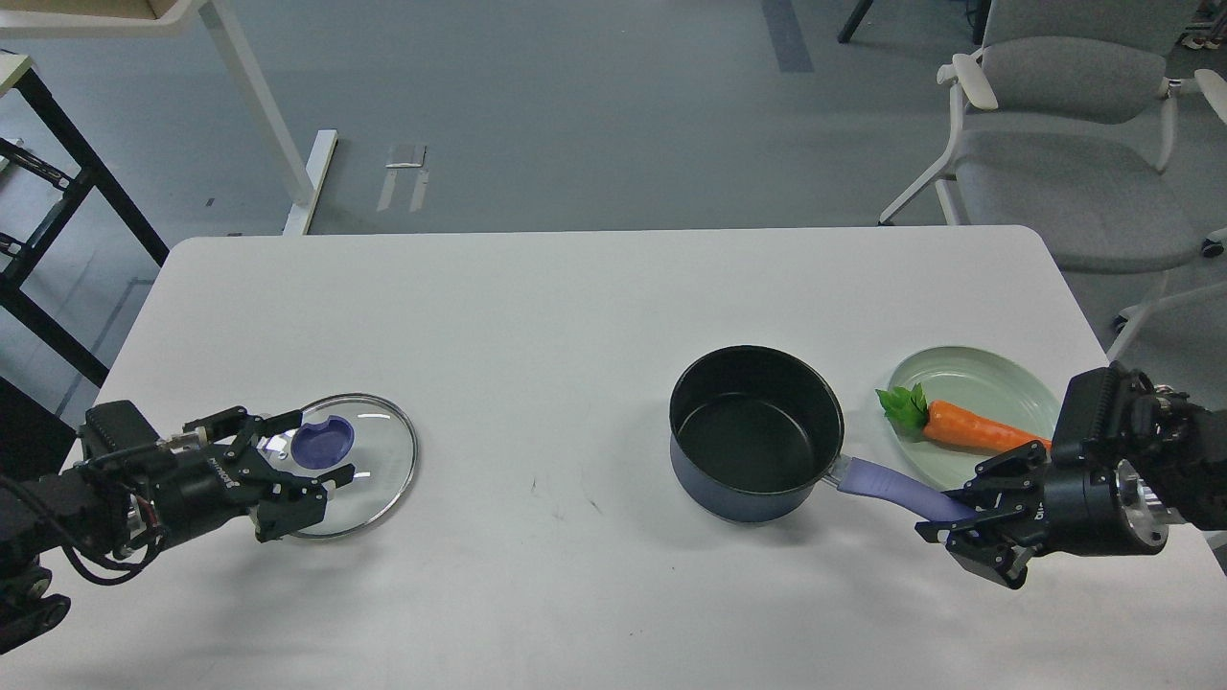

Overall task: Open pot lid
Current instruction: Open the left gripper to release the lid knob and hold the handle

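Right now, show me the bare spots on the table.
Free: the middle stretch between lid and pot, and the far strip behind both. Crowded: the right side, where pot, plate with carrot and right gripper bunch.

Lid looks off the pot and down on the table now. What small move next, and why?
Probably draw the left gripper back from the lid. The lid lies flat on the table, well left of the open pot, and the fingers stand spread around the knob, so nothing seems held. The right gripper is closed on the handle.
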Tool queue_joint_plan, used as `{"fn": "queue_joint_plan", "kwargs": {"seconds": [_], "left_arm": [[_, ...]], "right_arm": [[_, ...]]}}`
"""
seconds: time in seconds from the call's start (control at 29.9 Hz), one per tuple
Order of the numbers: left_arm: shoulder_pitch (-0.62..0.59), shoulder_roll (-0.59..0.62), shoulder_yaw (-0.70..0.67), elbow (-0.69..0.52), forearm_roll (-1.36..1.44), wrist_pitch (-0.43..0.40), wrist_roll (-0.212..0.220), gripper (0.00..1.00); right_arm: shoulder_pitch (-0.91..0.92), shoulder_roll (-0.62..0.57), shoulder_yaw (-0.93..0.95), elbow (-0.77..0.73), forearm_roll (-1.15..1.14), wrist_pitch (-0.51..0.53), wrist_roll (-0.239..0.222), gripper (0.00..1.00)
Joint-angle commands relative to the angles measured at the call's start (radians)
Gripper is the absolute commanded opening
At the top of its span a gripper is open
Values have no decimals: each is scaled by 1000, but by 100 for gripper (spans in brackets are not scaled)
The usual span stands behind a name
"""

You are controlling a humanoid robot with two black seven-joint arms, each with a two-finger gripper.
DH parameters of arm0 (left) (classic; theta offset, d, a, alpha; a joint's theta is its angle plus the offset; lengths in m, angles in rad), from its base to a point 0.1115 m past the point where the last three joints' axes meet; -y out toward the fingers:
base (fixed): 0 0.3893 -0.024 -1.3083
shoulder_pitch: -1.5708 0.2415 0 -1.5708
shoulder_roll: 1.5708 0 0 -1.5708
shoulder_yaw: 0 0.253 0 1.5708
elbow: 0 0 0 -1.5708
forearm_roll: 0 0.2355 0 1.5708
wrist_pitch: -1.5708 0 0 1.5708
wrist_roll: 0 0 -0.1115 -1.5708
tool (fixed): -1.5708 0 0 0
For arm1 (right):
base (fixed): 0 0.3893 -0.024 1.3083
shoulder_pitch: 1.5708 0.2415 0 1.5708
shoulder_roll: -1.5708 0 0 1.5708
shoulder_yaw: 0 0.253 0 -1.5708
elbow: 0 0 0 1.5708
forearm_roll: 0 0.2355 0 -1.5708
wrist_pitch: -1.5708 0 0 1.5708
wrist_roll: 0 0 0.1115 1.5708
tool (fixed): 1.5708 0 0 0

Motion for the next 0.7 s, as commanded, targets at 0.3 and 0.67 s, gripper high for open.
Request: {"fn": "queue_joint_plan", "kwargs": {"seconds": [0.3,0.67], "left_arm": [[-68,76,-7,-150,-136,-46,0,99],[-68,76,-7,-151,-138,-46,0,99]], "right_arm": [[3,29,1,-8,1,1,0,30],[13,77,0,-31,17,1,0,30]]}}
